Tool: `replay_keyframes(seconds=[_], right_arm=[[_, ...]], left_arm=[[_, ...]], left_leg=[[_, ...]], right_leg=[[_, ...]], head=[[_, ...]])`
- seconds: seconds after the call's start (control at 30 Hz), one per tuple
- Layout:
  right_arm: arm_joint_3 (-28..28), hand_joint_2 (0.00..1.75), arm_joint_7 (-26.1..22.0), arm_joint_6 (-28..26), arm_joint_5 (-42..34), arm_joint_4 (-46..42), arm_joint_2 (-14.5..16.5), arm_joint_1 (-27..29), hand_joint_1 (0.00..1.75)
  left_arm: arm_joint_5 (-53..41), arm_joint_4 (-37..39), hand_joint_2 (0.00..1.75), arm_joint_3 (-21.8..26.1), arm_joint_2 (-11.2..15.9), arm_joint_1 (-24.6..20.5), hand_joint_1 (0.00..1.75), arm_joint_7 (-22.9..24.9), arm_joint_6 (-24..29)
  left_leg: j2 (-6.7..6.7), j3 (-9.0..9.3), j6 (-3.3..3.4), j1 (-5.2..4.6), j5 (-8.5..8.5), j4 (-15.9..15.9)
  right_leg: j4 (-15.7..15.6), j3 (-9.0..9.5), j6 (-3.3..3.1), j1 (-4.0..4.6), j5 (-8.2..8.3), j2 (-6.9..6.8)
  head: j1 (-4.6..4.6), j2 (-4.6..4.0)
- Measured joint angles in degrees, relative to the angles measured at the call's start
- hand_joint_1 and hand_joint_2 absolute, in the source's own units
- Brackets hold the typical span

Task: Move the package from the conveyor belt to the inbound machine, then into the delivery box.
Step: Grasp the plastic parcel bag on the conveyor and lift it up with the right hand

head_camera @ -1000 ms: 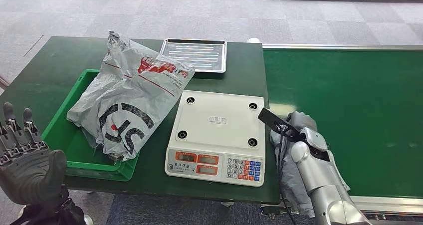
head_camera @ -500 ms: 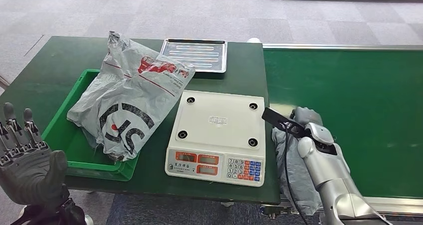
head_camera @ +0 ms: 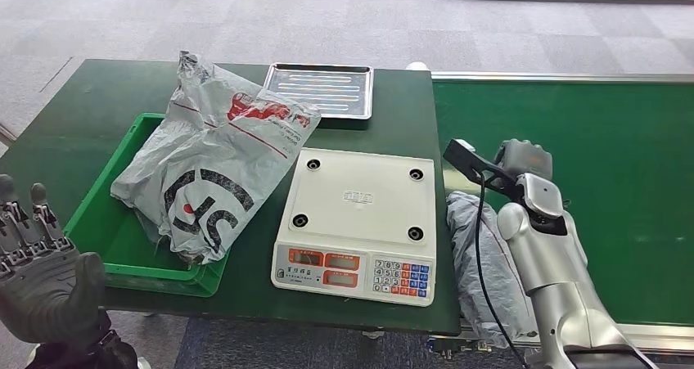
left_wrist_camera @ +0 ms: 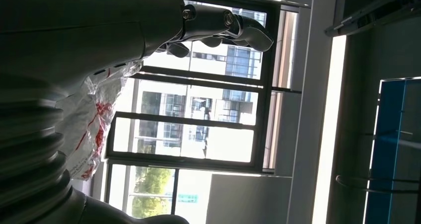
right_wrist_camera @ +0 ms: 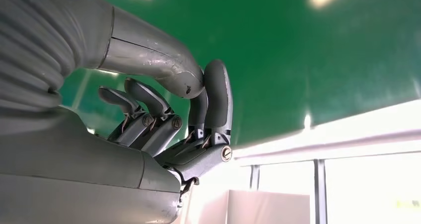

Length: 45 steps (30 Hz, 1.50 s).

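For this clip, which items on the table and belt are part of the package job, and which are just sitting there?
Part of the job:
- grey package at the belt's near edge
- conveyor belt
- scale
- green bin
- right hand, fingers curled, holding nothing

Just lying about:
- metal tray
- large printed bag lying in the bin

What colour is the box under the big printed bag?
Green; the box shows best in the head view.

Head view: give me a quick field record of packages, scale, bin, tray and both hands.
grey package: lying at the conveyor belt near edge, beside the scale
scale: platform bare
printed package: lying across the green bin
metal tray: behind the scale
right hand: fingers curled, holding nothing, above the belt
left hand: open, raised, off the table's corner
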Motion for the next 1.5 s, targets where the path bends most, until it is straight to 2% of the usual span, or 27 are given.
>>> replay_keyframes(seconds=[0.1, 0.3, 0.6, 0.73, 0.83, 0.93, 1.03, 1.17, 1.27, 1.37, 1.43, 1.5], right_arm=[[0.0, 1.75, 0.8, -2.9, -0.1, -6.1, 0.0, -0.7, 1.75], [0.0, 1.75, -0.1, -13.4, -1.4, -15.5, 0.0, -1.6, 1.75], [0.0, 1.75, -0.5, -14.7, -1.7, -20.0, 0.0, -2.0, 1.71], [0.1, 1.75, -1.0, -14.9, -1.6, -20.2, 0.1, -2.5, 0.00], [1.7, 1.75, 0.3, -6.5, 0.4, -17.8, 0.3, -4.5, 0.00], [5.0, 1.75, 2.3, 1.2, 3.7, -9.0, 0.4, -7.6, 0.00], [8.1, 1.75, 3.3, 1.9, 5.3, 1.9, 0.0, -9.8, 0.00], [10.1, 1.75, 3.3, 1.0, 5.6, 11.3, -0.7, -11.2, 0.00], [11.0, 1.75, 3.3, 1.0, 5.7, 15.1, -0.9, -12.3, 0.00], [11.6, 1.75, 4.9, 3.9, 6.3, 17.8, -1.5, -12.9, 0.00], [11.7, 1.75, 6.6, 5.8, 6.7, 19.8, -2.4, -12.9, 0.00], [11.7, 1.75, 7.6, 5.2, 7.0, 22.1, -3.7, -12.8, 0.00]], left_arm=[[0.3, -0.2, 1.75, 0.0, 0.0, 0.1, 0.00, -0.2, 1.0], [0.4, 0.0, 1.75, 0.0, 0.0, 0.0, 0.00, -0.2, 1.8], [0.4, 0.2, 1.75, 0.0, 0.0, -0.1, 0.00, -0.2, 2.3], [0.5, 0.5, 1.75, 0.0, 0.1, -0.4, 0.00, -0.2, 2.5], [0.6, 0.9, 1.75, -0.2, 0.2, -0.8, 0.00, -0.3, 2.6], [1.0, 1.4, 1.75, -0.3, 0.3, -1.5, 0.00, -0.2, 2.6], [1.4, 2.0, 1.75, -0.4, 0.4, -1.8, 0.00, -0.2, 2.7], [1.5, 2.7, 1.75, -0.4, 0.4, -1.9, 0.00, -0.2, 2.9], [1.5, 3.2, 1.75, -0.5, 0.4, -2.0, 0.00, -0.2, 3.1], [1.5, 3.6, 1.75, -0.5, 0.4, -2.1, 0.00, -0.2, 3.2], [1.5, 3.9, 1.75, -0.8, 0.4, -2.3, 0.00, -0.2, 3.2], [1.6, 4.3, 1.75, -1.1, 0.5, -2.4, 0.00, -0.1, 3.2]], left_leg=[[0.01, 0.01, 0.00, 0.00, 0.00, 0.0], [0.01, 0.02, 0.00, 0.00, 0.00, 0.0], [0.01, 0.03, 0.00, 0.00, 0.00, 0.0], [0.00, 0.01, 0.00, 0.00, 0.00, 0.0], [0.06, 0.03, -0.01, 0.00, 0.00, 0.0], [0.07, 0.08, 0.00, 0.01, 0.03, 0.0], [-0.19, 0.07, 0.03, 0.01, 0.11, 0.0], [-0.38, 0.03, 0.05, 0.01, 0.14, 0.0], [-0.30, 0.04, 0.07, 0.01, 0.11, 0.0], [-0.31, 0.04, 0.08, 0.01, 0.10, 0.0], [-0.37, 0.02, 0.10, 0.01, 0.09, 0.0], [-0.41, -0.01, 0.11, 0.01, 0.09, 0.0]], right_leg=[[0.0, 0.00, 0.00, 0.03, 0.00, 0.00], [0.0, -0.01, 0.00, 0.05, -0.01, 0.01], [0.0, 0.01, 0.00, 0.04, 0.00, 0.01], [0.0, 0.02, 0.00, 0.05, 0.00, 0.01], [0.0, 0.02, 0.00, 0.06, 0.00, 0.05], [0.0, 0.03, 0.00, 0.07, 0.01, 0.05], [0.0, 0.11, 0.00, 0.07, 0.01, -0.25], [0.0, 0.15, 0.01, 0.03, 0.01, -0.44], [0.0, 0.10, 0.01, 0.02, 0.01, -0.34], [0.0, 0.07, 0.02, 0.02, -0.01, -0.35], [0.0, 0.07, 0.03, 0.01, -0.02, -0.44], [0.0, 0.09, 0.04, -0.01, -0.02, -0.49]], head=[[-0.01, 0.00], [-0.01, 0.00], [-0.01, 0.00], [-0.01, 0.00], [0.01, 0.00], [-0.01, 0.00], [-0.01, 0.00], [0.00, 0.00], [0.00, 0.00], [-0.01, 0.00], [-0.01, 0.00], [-0.01, 0.00]])
